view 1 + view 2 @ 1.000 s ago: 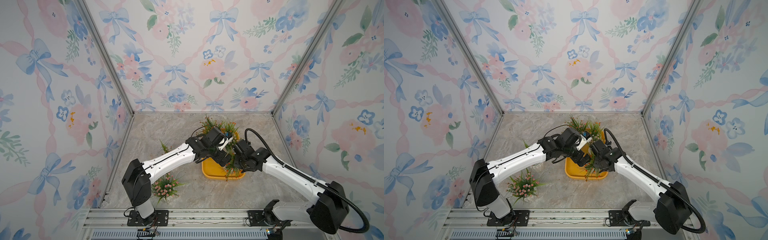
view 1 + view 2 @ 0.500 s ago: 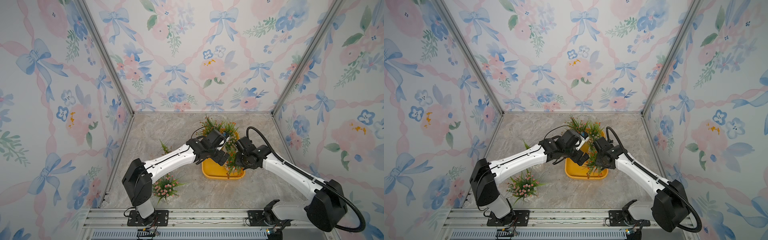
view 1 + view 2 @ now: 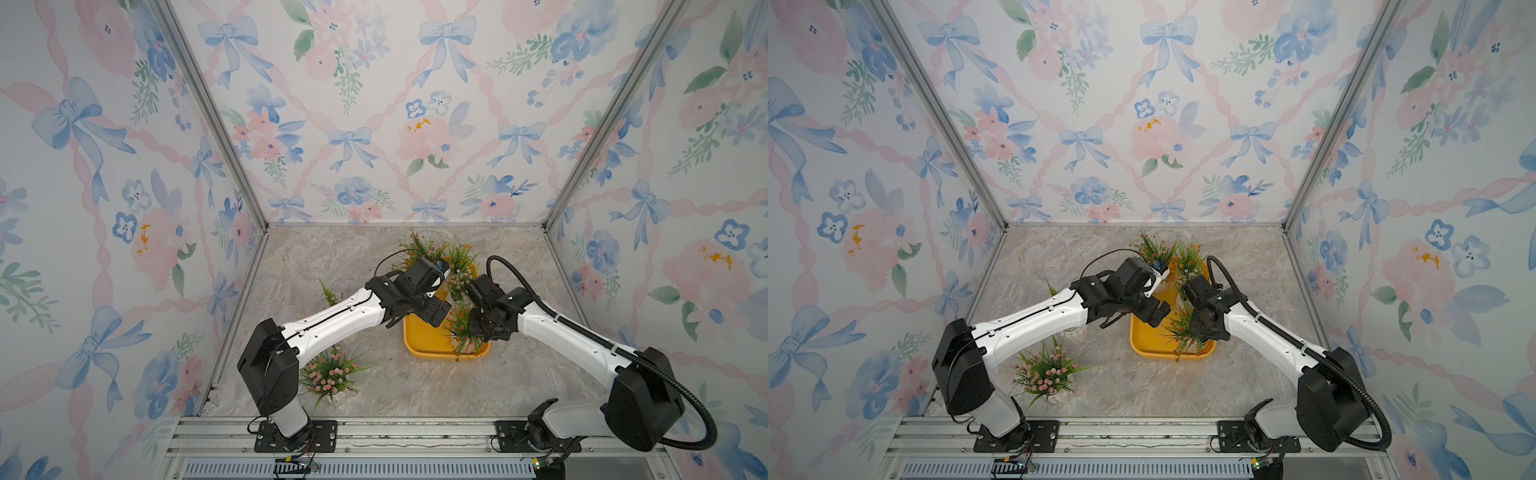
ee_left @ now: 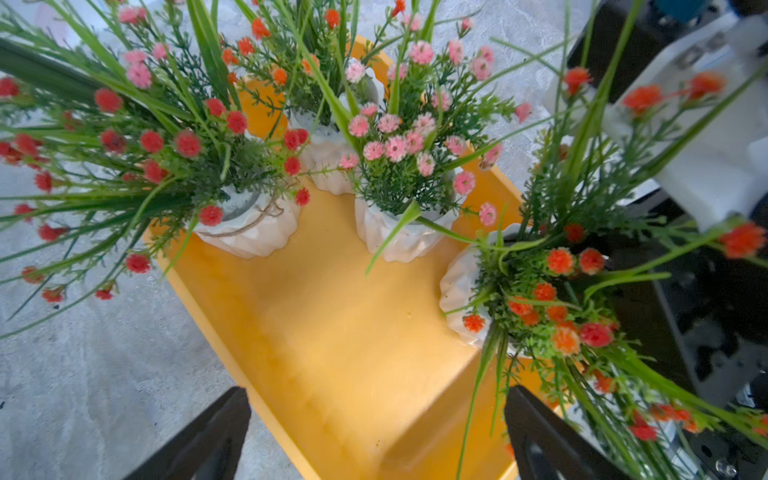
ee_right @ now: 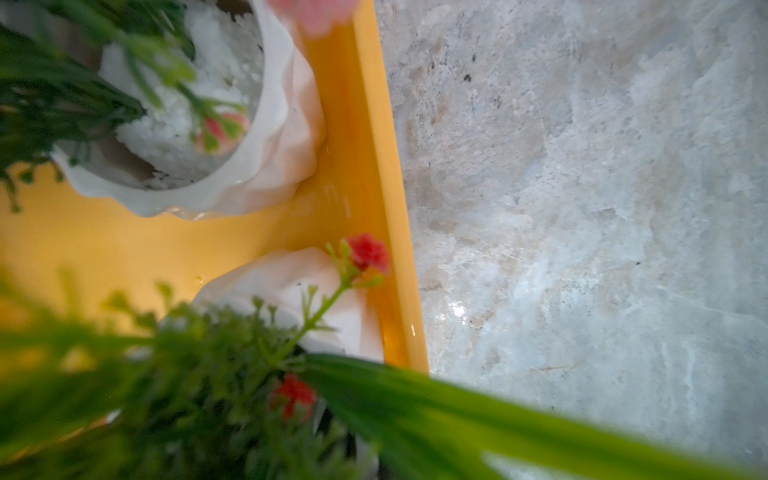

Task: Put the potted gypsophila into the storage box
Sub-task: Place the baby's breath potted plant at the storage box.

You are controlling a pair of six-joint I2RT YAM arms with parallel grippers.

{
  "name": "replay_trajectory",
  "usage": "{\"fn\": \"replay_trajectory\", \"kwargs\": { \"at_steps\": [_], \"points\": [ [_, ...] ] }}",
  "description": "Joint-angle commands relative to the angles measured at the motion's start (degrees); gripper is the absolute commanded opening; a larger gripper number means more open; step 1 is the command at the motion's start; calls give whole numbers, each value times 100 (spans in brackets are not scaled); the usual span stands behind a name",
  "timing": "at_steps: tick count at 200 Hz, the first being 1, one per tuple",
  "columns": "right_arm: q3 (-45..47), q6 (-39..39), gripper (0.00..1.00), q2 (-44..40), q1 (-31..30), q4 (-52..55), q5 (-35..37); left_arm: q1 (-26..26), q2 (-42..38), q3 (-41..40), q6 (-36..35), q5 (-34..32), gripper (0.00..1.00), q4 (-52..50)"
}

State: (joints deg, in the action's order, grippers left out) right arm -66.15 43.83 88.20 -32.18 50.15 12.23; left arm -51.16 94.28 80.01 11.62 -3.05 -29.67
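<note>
SUP: Top views first. Where's the plant?

ME: In both top views the shallow yellow-orange plastic storage box (image 3: 428,344) lies on the grey marbled worktop (image 3: 332,257), long axis running near-to-far, twd the floral back wall (image 3: 374,124). The orange-flowered gypsophila in a white fluted pot (image 3: 460,328) is inside it, at the near end, on the side of the right arm (image 3: 561,332). My right end effector (image 3: 476,329) is buried in its foliage: closed, but on what I can't confirm. My left end effector (image 3: 436,311) hangs over the box, open and empty. A pink-flowered potted gypsophila (image 3: 330,374) sits out on the worktop, well apart from the box.

SUP: Left wrist?

ME: Black fingers (image 4: 208,432) wide apart, only bare box floor btwn them. A red-flowered potted gypsophila (image 4: 249,232) and a pale-pink potted gypsophila (image 4: 399,232) stand upright at the far end. The orange-flowered gypsophila looks tipped imo: stem axis leans twd the right arm, not straight up.

SUP: Right wrist?

ME: Blurry. Its white pot (image 5: 274,282) is just beside the box's side wall, maybe touching. Can't tell if the base is flat on the floor.

SUP: Risks?

ME: If I let go w/ it leaning, it prob topples onto the rim or a neighbour. Stems could snag on the end effector as I open and draw it out. Arms are near each other, so a sloppy retreat may clip the left one.
</note>
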Motion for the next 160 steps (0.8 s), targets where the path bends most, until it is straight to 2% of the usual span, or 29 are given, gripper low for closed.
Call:
{"fn": "replay_trajectory", "kwargs": {
  "at_steps": [1,35,57,118,160],
  "points": [
    [-101,-12,15,8,54,10,-36,18,-165,-81,101,32,98,32],
    [-75,13,18,-11,37,20,-20,18,-207,-82,102,106,98,34],
    [2,91,20,-66,28,21,24,9,-218,-64,49,420,98,27],
    [127,264,32,-308,2,107,106,-265,-139,82,-99,1078,98,31],
    [176,379,47,-762,-66,175,403,-451,-146,158,-95,1028,98,31]
  ]
}}
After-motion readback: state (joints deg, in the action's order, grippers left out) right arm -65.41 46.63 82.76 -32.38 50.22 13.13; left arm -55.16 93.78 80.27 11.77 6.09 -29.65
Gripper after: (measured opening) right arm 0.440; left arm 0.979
